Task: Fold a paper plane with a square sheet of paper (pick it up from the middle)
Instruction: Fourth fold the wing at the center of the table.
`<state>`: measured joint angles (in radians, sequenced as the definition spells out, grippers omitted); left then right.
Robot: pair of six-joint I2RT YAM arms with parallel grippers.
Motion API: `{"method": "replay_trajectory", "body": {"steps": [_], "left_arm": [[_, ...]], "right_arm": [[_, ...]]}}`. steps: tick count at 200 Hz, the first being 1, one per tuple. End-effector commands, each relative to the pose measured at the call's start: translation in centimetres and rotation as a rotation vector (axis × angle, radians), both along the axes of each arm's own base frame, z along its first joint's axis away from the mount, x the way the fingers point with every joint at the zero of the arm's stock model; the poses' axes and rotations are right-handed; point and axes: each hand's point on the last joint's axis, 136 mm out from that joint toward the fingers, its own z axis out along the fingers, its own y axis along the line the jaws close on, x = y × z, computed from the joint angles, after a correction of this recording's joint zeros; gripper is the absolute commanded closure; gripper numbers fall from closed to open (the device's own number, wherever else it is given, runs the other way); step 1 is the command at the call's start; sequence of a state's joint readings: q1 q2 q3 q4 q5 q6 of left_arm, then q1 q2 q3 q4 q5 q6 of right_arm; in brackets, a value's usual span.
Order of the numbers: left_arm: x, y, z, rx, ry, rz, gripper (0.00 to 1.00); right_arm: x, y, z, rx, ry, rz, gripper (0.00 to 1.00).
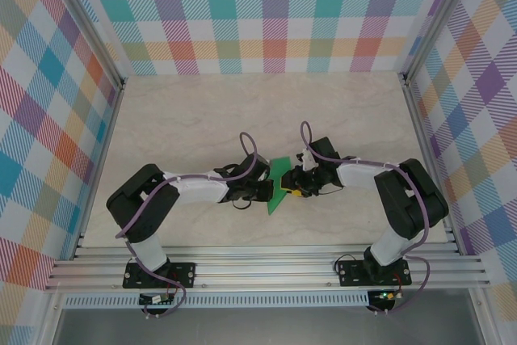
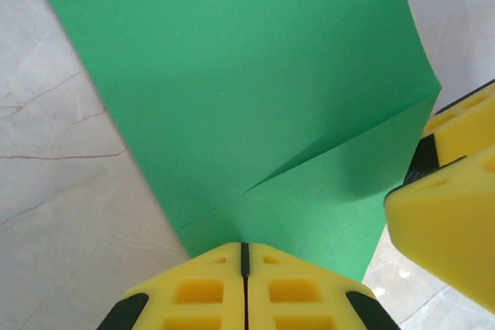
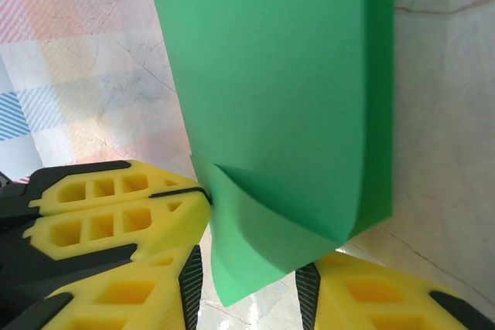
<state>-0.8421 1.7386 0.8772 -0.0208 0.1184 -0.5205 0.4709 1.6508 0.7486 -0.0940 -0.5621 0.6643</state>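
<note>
Logging both arms reaching inward, meeting a little nearer than the middle of the counter [image 1: 242,111], with the green paper sheet [image 1: 279,183] between them. We see the left end effector [image 1: 266,191] on the sheet's left side and the right end effector [image 1: 296,186] on its right, close together.

Left wrist view: its two yellow fingers [image 2: 201,291] are pressed together, only a thin seam between, and the sheet's near edge goes into that seam, so the left end effector is clamped on the green paper sheet. From there the sheet runs away from the camera, wide and smooth, pale marbled counter on both sides. A straight diagonal crease climbs from just above the fingers to the sheet's right edge. The right end effector's yellow pads [image 2: 456,214] sit at that right edge.

Right wrist view: its own fingers [image 3: 131,299] stand apart at the bottom, the sheet's lower corner hanging in the gap between them, so it is apart, not clamping. We cannot tell if the corner brushes a pad. The left fingers [image 3: 116,206] pinch the sheet's left edge there, and a corner flap curls softly over, not pressed flat. We cannot tell whether the sheet touches the counter.
</note>
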Motion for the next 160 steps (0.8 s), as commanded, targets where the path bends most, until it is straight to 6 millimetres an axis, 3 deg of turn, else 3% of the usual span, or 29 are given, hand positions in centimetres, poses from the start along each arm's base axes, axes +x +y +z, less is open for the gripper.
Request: {"method": "replay_trajectory", "body": {"steps": [1, 42, 160], "left_arm": [[0.0, 0.3, -0.7, 0.003, 0.008, 0.010, 0.93], [-0.1, 0.4, -0.9, 0.005, 0.013, 0.010, 0.94], [-0.3, 0.5, -1.1, 0.015, 0.022, 0.004, 0.94]], "right_arm": [[1.1, 0.7, 1.0, 0.037, -0.046, 0.025, 0.61], [0.9, 0.8, 0.6, 0.034, -0.050, 0.059, 0.64], [1.6, 0.5, -0.2, -0.008, -0.068, 0.082, 0.88]]}}
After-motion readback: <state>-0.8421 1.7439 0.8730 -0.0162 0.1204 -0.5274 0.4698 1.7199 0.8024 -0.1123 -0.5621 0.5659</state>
